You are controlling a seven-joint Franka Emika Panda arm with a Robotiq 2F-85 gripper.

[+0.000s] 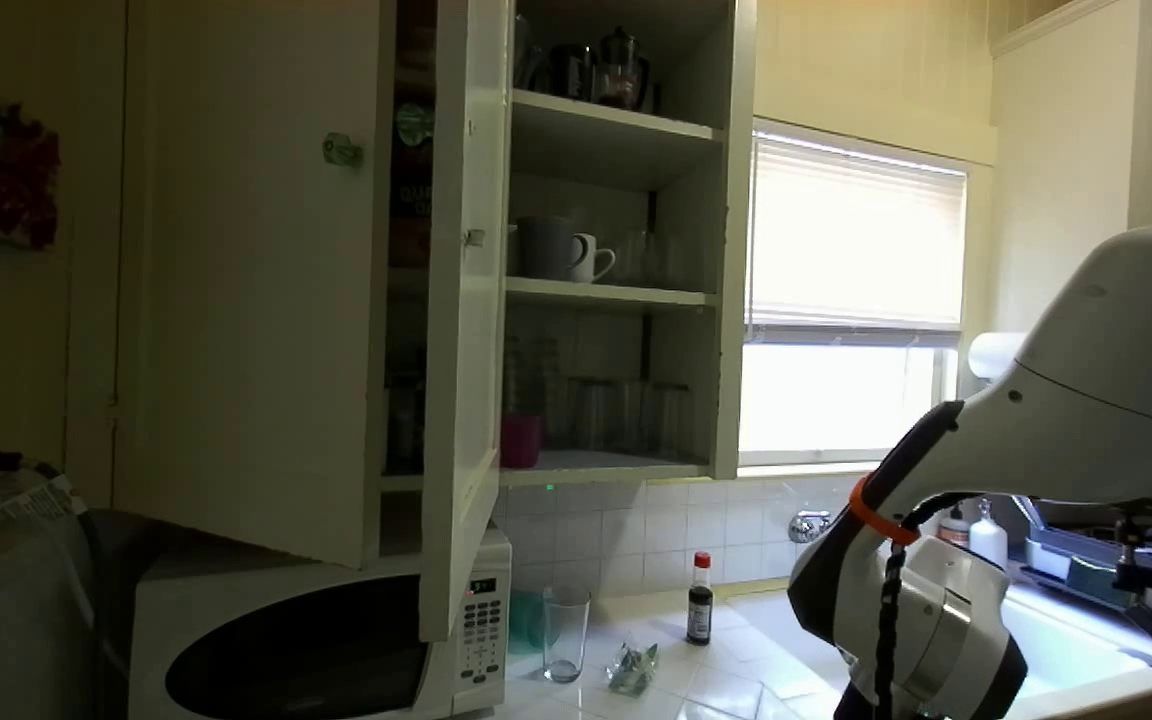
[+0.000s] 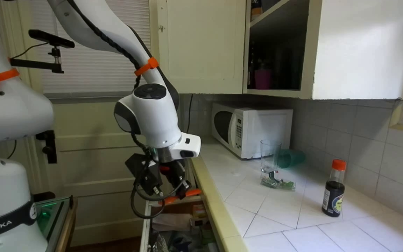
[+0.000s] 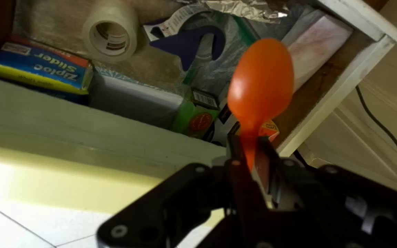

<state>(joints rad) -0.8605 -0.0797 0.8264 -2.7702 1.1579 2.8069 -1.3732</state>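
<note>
Tiled counter point(image 2: 268, 213), orange spoon point(image 3: 253, 112)

So the counter is white tile with a yellow edge, and a bottle point(image 2: 333, 197) and a glass point(image 2: 268, 155) stand on it. There's a microwave point(image 2: 268, 131) on there too, plus a bright window point(image 1: 836, 400). My claw point(image 3: 249, 146) is clamped on the handle of the spoon, which is out over an open drawer point(image 3: 334, 96). From the wrist, its bowl points up and a touch right, away from me, long axis running mostly up that view. In an exterior view the spoon point(image 2: 192, 193) looks close to level, slightly tilted.
</note>
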